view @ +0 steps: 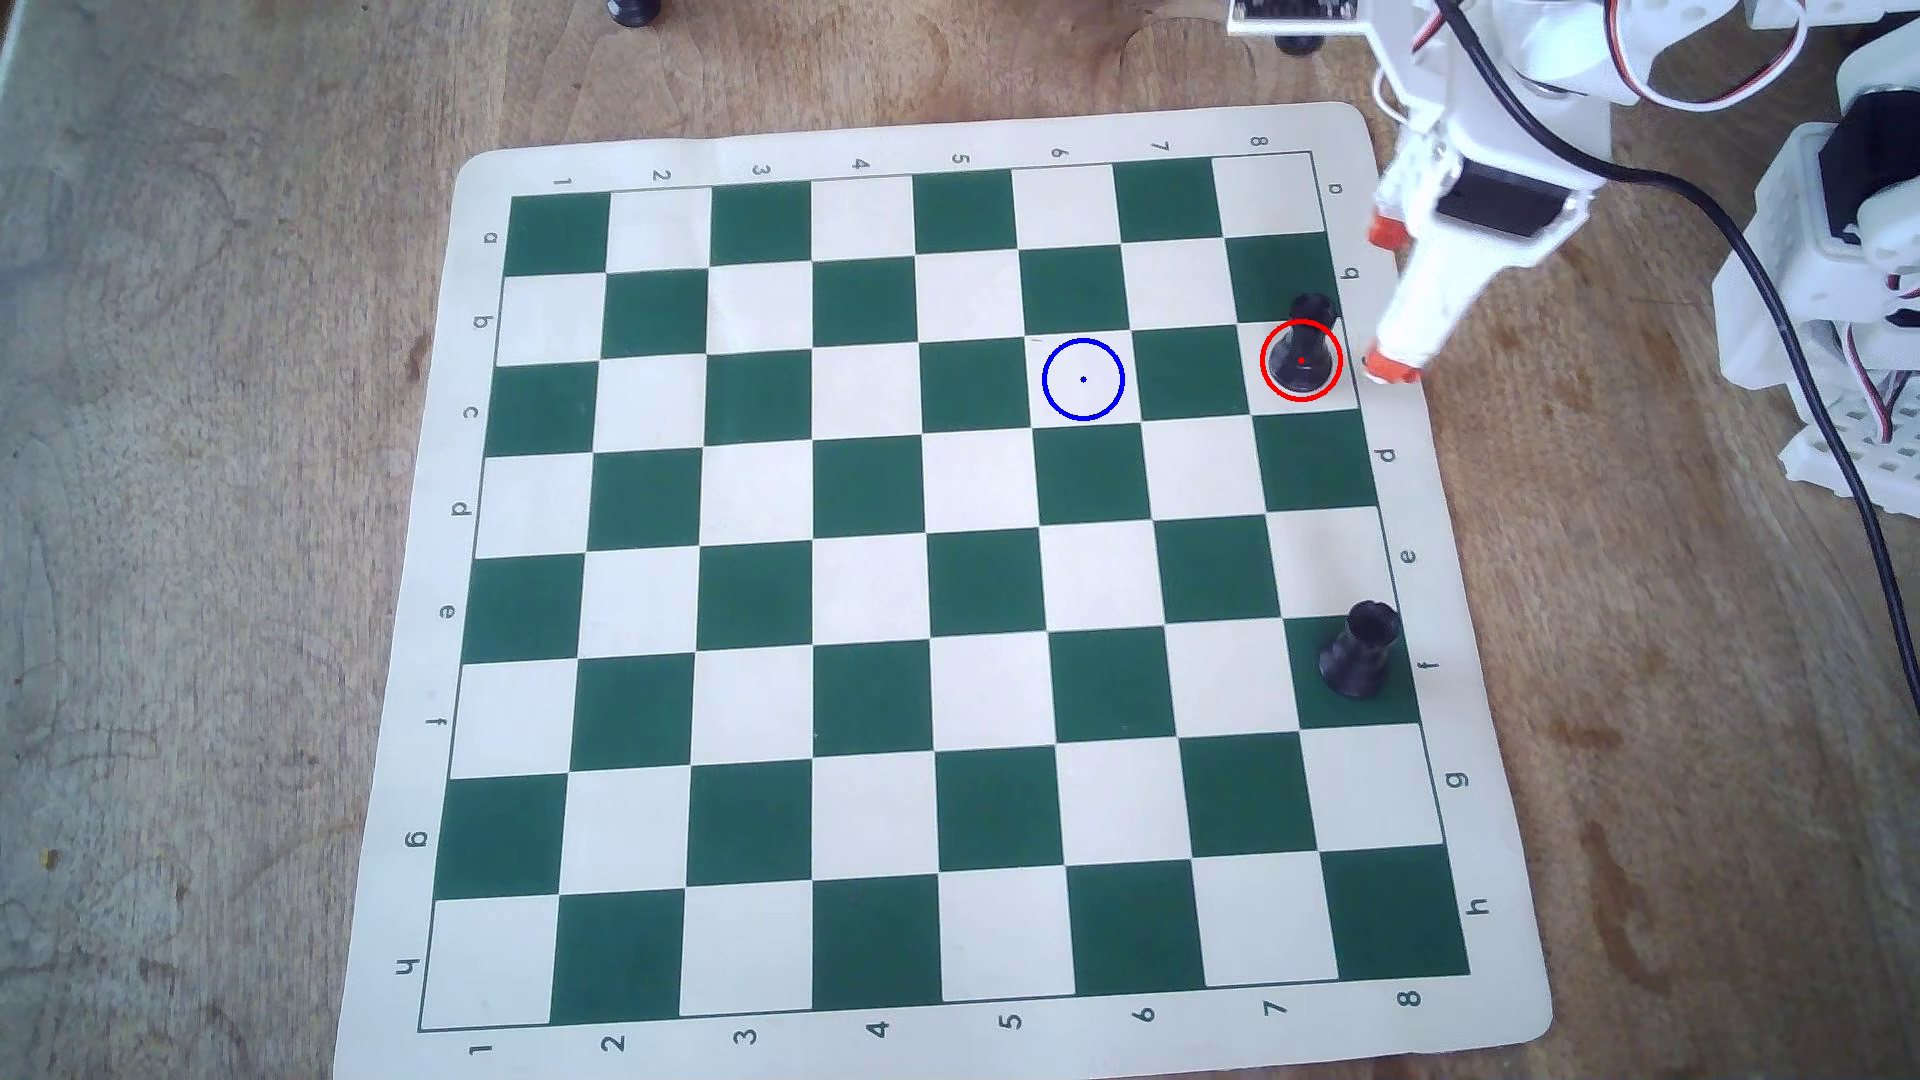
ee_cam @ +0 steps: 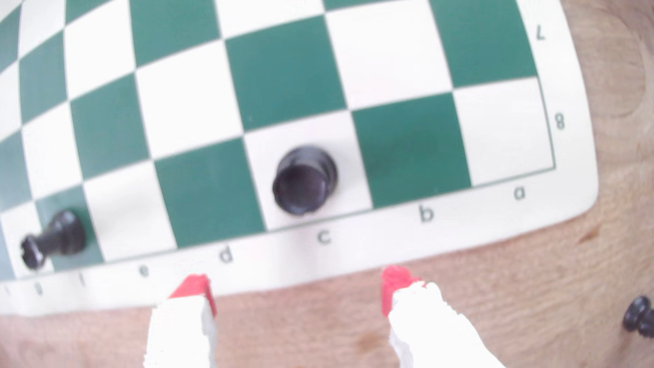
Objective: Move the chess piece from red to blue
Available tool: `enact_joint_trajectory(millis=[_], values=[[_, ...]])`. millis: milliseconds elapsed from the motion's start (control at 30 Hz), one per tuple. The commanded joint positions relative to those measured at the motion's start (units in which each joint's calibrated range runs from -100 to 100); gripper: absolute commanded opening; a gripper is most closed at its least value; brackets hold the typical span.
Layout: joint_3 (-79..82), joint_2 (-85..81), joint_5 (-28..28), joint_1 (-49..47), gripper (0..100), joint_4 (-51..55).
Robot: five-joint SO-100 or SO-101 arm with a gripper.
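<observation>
Chess piece (view: 1301, 353) upright inside red (view: 1265, 343), just beyond the spread, empty end effector (ee_cam: 297, 290).

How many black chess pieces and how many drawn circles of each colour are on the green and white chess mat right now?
On the green-and-white chess mat:
Black plastic chess pieces: 2, the chess piece inside the red ring and a second black piece near letter f.
Thin red circle outline: 1
Thin blue circle outline: 1
Total: 4
</observation>
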Motion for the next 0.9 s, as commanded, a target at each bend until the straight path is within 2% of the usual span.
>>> enact_joint_trajectory(millis=[0, 233, 333, 867], values=[[4.85, -4.55, -0.29, -0.44, 26, -1.88], [13.65, 0.8, -2.44, -0.2, 26, -21.29], [13.74, 2.5, -3.17, -0.28, 26, -24.73], [10.57, -0.81, -6.35, -3.57, 26, -27.35]])
